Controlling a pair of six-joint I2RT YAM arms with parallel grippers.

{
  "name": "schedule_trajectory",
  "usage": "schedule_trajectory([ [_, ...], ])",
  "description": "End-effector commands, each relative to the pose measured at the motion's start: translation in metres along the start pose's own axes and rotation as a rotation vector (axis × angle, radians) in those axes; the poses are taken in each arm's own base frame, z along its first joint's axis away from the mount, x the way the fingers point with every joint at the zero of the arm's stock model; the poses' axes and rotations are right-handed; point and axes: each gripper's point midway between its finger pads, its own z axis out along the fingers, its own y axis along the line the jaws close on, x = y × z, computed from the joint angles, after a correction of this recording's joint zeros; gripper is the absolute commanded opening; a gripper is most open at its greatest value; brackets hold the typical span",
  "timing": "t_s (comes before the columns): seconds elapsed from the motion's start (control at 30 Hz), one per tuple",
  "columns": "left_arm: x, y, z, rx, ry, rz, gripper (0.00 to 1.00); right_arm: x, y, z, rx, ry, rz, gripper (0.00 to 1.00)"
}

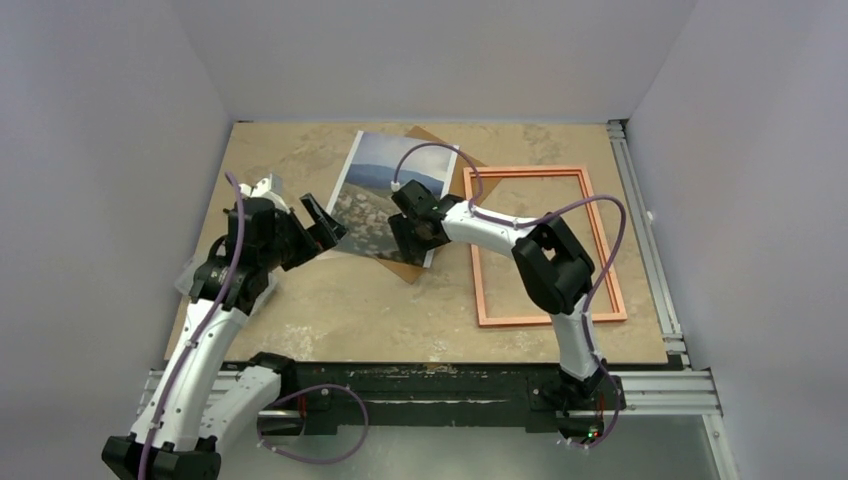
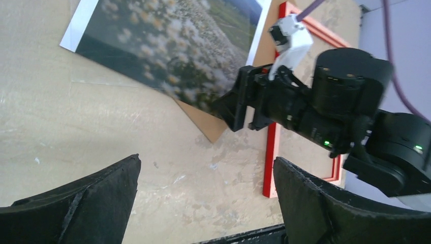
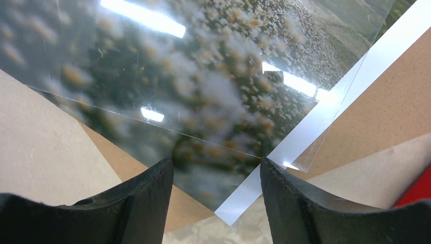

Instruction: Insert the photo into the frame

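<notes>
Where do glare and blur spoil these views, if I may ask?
Right wrist view: bright streaks of glare cross the photo, and its print is soft and out of focus. Left wrist view: the photo blurs towards its near edge. Top view: even light, no glare, the photo reasonably sharp.

The widest free stretch of worktop (image 1: 400, 320) is at lower centre of the top view, between the two arms and below the photo (image 1: 385, 185). The left fingers (image 2: 86, 203), spread wide, have bare worktop beneath and between them, just short of the photo's lower-left edge. The right arm (image 1: 490, 225) crosses the left rail of the frame (image 1: 550, 320) and blocks that side; the frame's upper right corner is open from above. The right fingers (image 3: 147, 203), apart, crowd the photo's lower corner over the backing board (image 1: 410, 270).
</notes>
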Motion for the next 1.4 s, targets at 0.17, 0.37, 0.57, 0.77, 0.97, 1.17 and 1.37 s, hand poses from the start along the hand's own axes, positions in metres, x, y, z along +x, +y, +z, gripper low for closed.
schedule_trajectory([
  [0.17,0.028,0.032,0.023,-0.136,0.130,-0.042,0.99,0.101,-0.007,-0.025,-0.019,0.301,-0.012,0.60],
  [0.37,0.047,0.066,0.038,-0.301,0.228,-0.051,0.99,0.116,-0.016,-0.040,-0.010,0.307,-0.013,0.61],
  [0.57,0.076,0.095,0.061,-0.375,0.335,-0.107,1.00,0.083,0.013,-0.066,-0.147,0.215,0.020,0.63],
  [0.77,0.102,0.121,0.069,-0.387,0.392,-0.195,0.99,0.045,0.031,-0.096,-0.234,0.108,0.053,0.65],
  [0.97,0.124,0.136,0.079,-0.333,0.437,-0.313,0.95,0.020,0.031,-0.089,-0.250,0.056,0.125,0.65],
  [1.17,0.133,0.141,0.091,-0.305,0.434,-0.353,0.94,0.012,0.003,-0.044,-0.231,0.075,0.237,0.65],
  [1.37,0.132,0.143,0.096,-0.293,0.411,-0.362,0.92,0.036,-0.016,-0.009,-0.207,0.170,0.290,0.64],
])
